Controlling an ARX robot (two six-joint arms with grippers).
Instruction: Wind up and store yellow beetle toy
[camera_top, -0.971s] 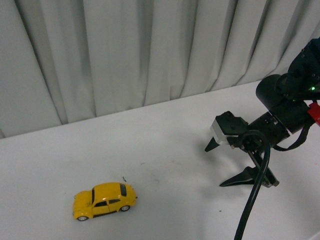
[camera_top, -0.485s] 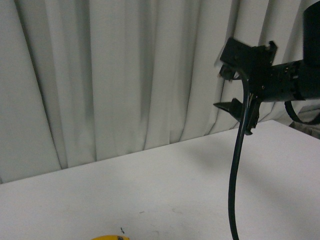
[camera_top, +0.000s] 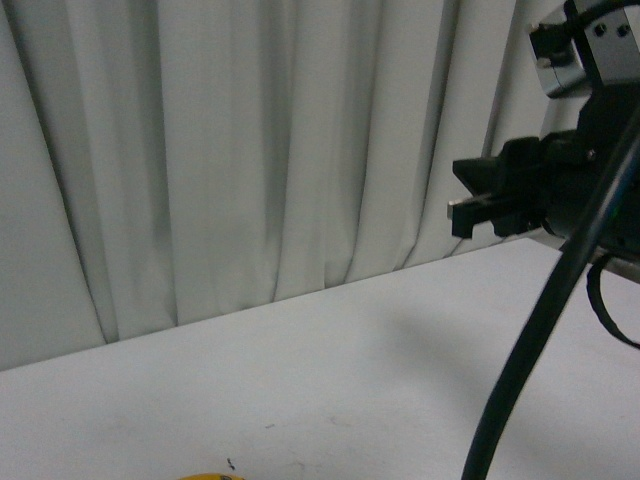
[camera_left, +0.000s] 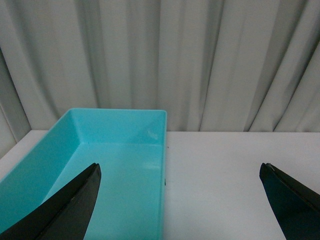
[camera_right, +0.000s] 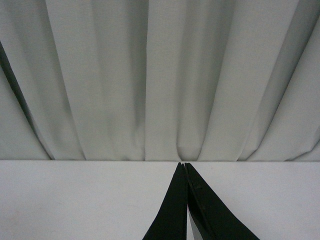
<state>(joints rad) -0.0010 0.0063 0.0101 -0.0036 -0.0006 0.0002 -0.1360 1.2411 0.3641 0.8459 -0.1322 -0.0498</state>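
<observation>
Front view gave me only a sliver of the yellow beetle toy (camera_top: 206, 476), a rounded strip of yellow roof at the very bottom edge. It sat on the white tabletop (camera_top: 300, 380) with its wheels, windows and bumpers all cut off, so I could not judge which way it faced. Nothing was touching it. The right arm (camera_top: 540, 195) stood high above the tabletop at the right of that view, its black cable (camera_top: 505, 400) hanging down in front. In the right wrist view the right claw (camera_right: 183, 166) was pinched fully together on nothing, aimed at the pleated grey curtain (camera_top: 250, 150) and not at the toy. I took that for a carried, idle posture, not an approach. The left claw (camera_left: 178, 168) was spread wide and empty. It faced a turquoise bin (camera_left: 95, 125) that lay open and bare beside clear tabletop, just in front of the curtain. I judged that bin to be the storage place, which would explain the left arm waiting there. Winding had not begun.
</observation>
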